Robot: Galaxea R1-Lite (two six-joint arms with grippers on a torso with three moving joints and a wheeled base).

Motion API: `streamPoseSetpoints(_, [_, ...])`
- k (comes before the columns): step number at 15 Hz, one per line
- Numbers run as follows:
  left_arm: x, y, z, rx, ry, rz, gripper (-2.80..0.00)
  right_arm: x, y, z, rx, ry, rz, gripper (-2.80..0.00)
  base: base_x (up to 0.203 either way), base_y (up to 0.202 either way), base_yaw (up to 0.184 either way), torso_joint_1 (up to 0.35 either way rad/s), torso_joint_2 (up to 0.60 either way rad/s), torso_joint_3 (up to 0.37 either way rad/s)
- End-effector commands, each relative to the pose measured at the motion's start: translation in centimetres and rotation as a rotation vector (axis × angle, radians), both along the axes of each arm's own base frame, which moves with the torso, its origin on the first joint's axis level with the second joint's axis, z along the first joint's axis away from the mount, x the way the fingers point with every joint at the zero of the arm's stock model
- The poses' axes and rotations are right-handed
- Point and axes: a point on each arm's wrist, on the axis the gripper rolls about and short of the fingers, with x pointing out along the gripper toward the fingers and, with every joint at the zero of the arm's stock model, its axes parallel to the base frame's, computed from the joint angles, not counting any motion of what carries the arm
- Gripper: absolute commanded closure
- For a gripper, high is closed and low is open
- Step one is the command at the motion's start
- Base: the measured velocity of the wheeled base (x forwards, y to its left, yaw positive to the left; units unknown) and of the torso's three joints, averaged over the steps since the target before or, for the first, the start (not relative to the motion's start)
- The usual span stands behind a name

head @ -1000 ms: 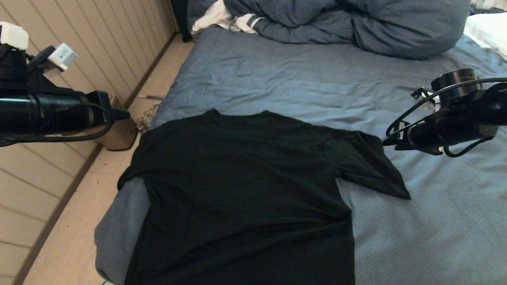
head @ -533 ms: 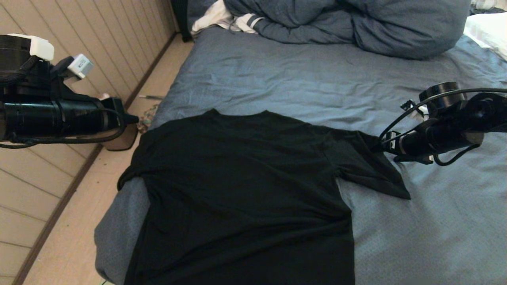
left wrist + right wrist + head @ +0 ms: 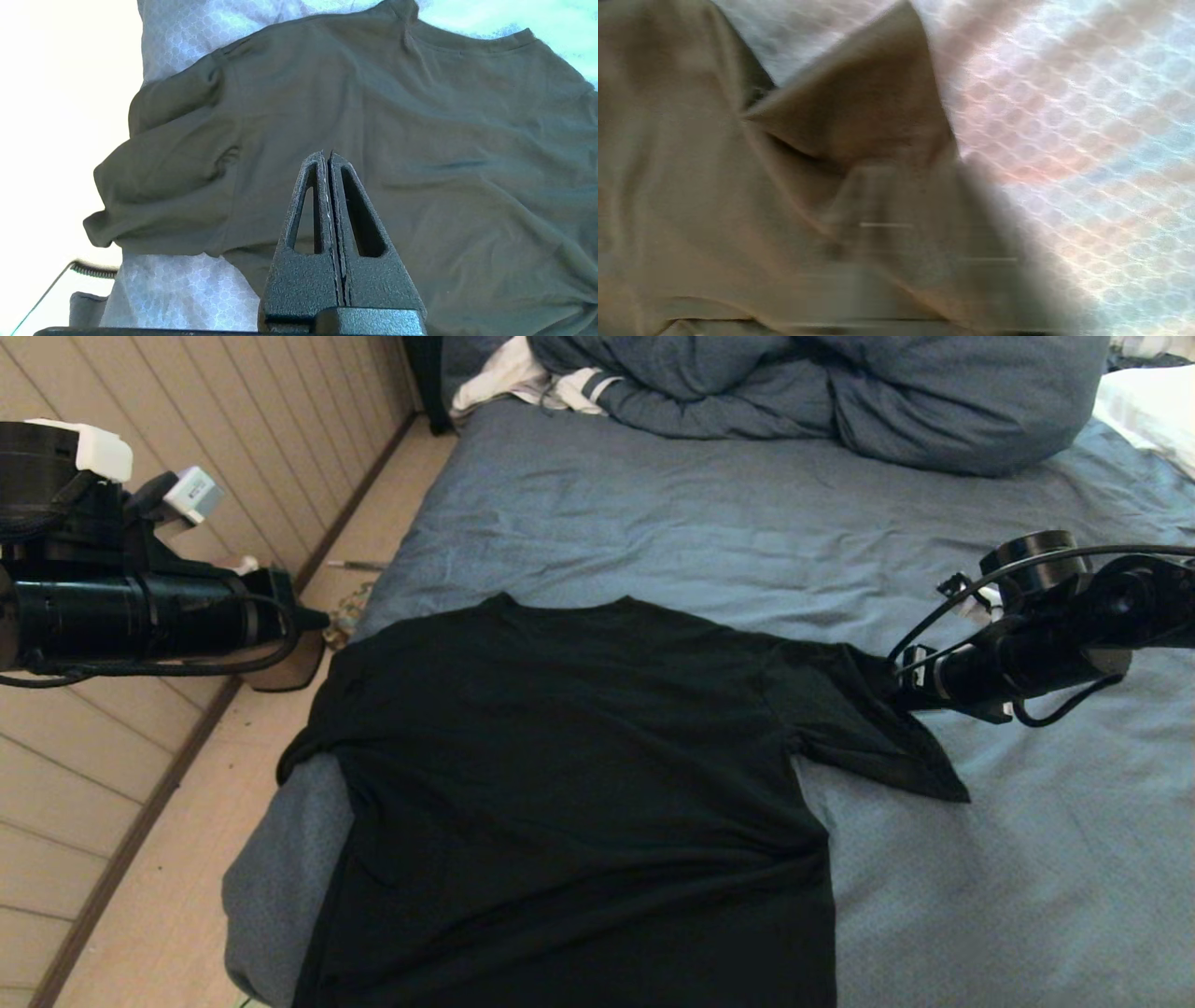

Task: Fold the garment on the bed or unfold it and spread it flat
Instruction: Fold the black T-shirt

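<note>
One black shirt [image 3: 579, 784] lies spread on the bed [image 3: 709, 523], plain side up, collar toward the duvet [image 3: 822, 392], its hem running out of the head view's near edge. Its left sleeve droops over the mattress edge beside the floor [image 3: 168, 896]; its right sleeve lies out flat on the sheet. The right gripper [image 3: 898, 691] sits at the upper edge of that right sleeve, its jaws closed on the shirt's fabric there. The left gripper [image 3: 329, 156] hangs above the shirt's left shoulder, off the cloth, with its fingers pressed together and nothing between them. White striped clothing [image 3: 523, 383] lies by the duvet.
</note>
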Motion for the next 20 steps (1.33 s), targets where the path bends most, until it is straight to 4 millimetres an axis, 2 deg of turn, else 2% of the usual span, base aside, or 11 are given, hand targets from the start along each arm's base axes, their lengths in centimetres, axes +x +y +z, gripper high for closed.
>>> streamPoseSetpoints(1, [-0.2,0.0,0.2,-0.004,-0.006,0.0,0.0,-0.3,-0.2,0.8,-0.001,-0.024,-0.008,0.0,0.0,0.0,0.0,0.0,0.0,0.0])
streamPoseSetpoints(5, [-0.4,0.0,0.7,-0.004,-0.023,0.0,0.0,-0.8,-1.1,1.6,-0.002,-0.048,-0.03,0.0,0.0,0.0,0.0,0.0,0.0,0.0])
streamPoseSetpoints(9, [-0.6,0.1,0.9,-0.005,-0.032,0.0,0.0,-1.8,-2.0,4.3,-0.007,-0.132,-0.058,0.0,0.0,0.0,0.0,0.0,0.0,0.0])
streamPoseSetpoints(13, [-0.7,0.1,1.0,-0.007,-0.035,0.0,0.0,-2.7,-3.7,6.3,-0.005,-0.163,-0.1,0.0,0.0,0.0,0.0,0.0,0.0,0.0])
streamPoseSetpoints(16, [-0.7,0.1,1.0,-0.008,-0.033,0.0,0.0,-2.9,-2.6,8.0,0.063,-0.216,-0.064,0.0,0.0,0.0,0.0,0.0,0.0,0.0])
streamPoseSetpoints(20, [-1.3,0.1,0.7,-0.009,-0.021,0.001,0.0,-1.7,1.7,8.7,0.105,-0.236,0.043,0.0,0.0,0.0,0.0,0.0,0.0,0.0])
